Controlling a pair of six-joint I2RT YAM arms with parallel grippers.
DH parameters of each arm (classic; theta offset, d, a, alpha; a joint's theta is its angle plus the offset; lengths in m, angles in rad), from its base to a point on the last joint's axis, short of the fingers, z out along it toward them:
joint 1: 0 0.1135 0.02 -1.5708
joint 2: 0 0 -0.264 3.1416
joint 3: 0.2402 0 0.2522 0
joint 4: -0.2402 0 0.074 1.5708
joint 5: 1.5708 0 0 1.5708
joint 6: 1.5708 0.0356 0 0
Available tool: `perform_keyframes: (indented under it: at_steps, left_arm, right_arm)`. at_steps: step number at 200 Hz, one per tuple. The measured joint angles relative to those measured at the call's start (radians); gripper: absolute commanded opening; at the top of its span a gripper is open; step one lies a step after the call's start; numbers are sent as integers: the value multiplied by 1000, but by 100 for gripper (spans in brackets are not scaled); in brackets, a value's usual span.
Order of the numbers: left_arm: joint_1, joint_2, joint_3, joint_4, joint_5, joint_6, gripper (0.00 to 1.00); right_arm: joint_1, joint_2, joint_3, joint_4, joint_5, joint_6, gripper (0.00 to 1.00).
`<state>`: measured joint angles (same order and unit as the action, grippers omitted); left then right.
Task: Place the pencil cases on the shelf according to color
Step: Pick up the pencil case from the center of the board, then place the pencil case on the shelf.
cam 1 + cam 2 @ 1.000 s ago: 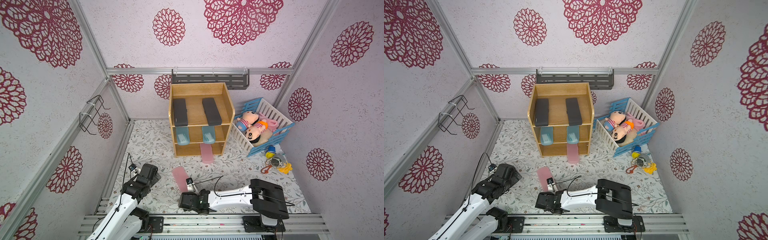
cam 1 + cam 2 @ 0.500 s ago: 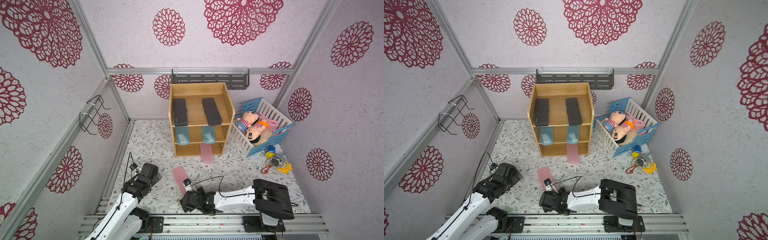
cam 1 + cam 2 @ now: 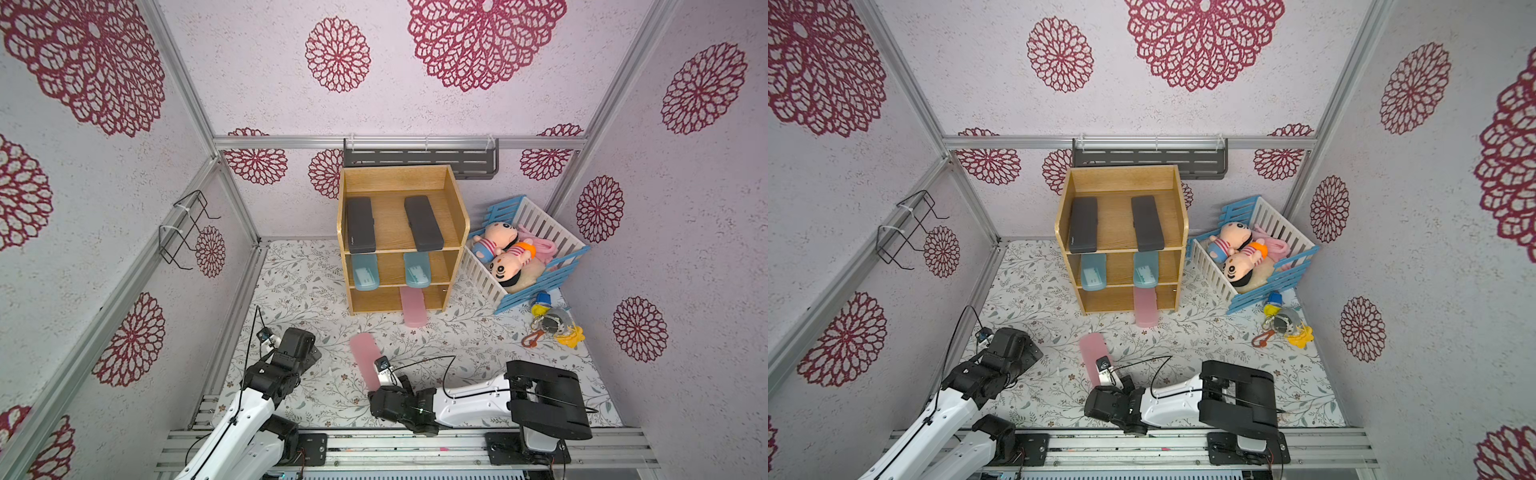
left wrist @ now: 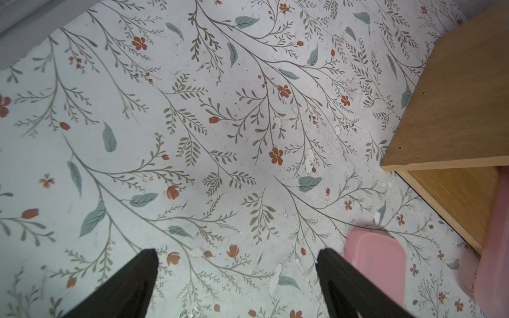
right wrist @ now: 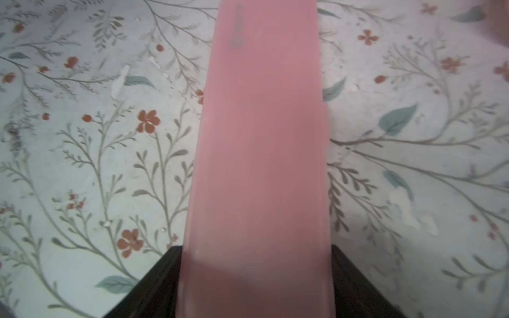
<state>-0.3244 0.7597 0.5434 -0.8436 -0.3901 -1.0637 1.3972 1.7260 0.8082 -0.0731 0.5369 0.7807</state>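
A pink pencil case (image 3: 362,355) (image 3: 1093,353) (image 5: 259,137) lies on the floral floor in front of the shelf (image 3: 395,180) (image 3: 1121,180). My right gripper (image 3: 376,385) (image 3: 1103,380) (image 5: 256,253) is shut on its near end, one finger against each long side. A second pink case (image 3: 412,307) (image 3: 1145,307) sticks out of the bottom tier. Two teal cases (image 3: 365,272) (image 3: 417,270) lie on the middle tier. Two black cases (image 3: 360,224) (image 3: 422,223) lie on the top tier. My left gripper (image 3: 306,351) (image 3: 1022,351) (image 4: 238,254) hangs open over bare floor, left of the held case (image 4: 377,264).
A blue-and-white crate (image 3: 536,276) with plush dolls stands right of the shelf, with small toys (image 3: 552,326) on the floor in front of it. A grey slotted rack (image 3: 419,160) hangs on the back wall and a wire holder (image 3: 189,226) on the left wall.
The right gripper's jaws have closed from wide open onto the near end of the pink case. The case has shifted slightly to the right. The left arm has barely shifted.
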Motion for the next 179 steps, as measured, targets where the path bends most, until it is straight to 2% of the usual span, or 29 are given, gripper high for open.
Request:
perform_keyframes:
  at_steps: [42, 68, 93, 119, 138, 151, 168, 179]
  left_arm:
    - [0, 30, 9, 12, -20, 10, 97]
    - [0, 77, 13, 40, -27, 24, 97]
    - [2, 127, 34, 64, -35, 41, 97]
    - [4, 170, 68, 91, -34, 49, 97]
    - [6, 187, 77, 118, -29, 51, 97]
    - [7, 195, 77, 129, -23, 51, 97]
    - [8, 202, 77, 135, -18, 52, 97]
    - [9, 204, 77, 140, -16, 53, 97]
  right_arm:
    - [-12, -133, -43, -46, 91, 16, 59]
    - [-78, -165, -41, 8, 98, 2, 59]
    - [-205, -123, -26, 98, 66, -37, 59]
    - [-302, 16, 66, 156, 41, -73, 59]
    - [-332, 116, 150, 180, 25, -91, 69]
    - [-342, 157, 189, 192, 11, -97, 84]
    - [-348, 190, 235, 197, -6, -109, 98]
    - [-348, 207, 270, 193, -14, -112, 99]
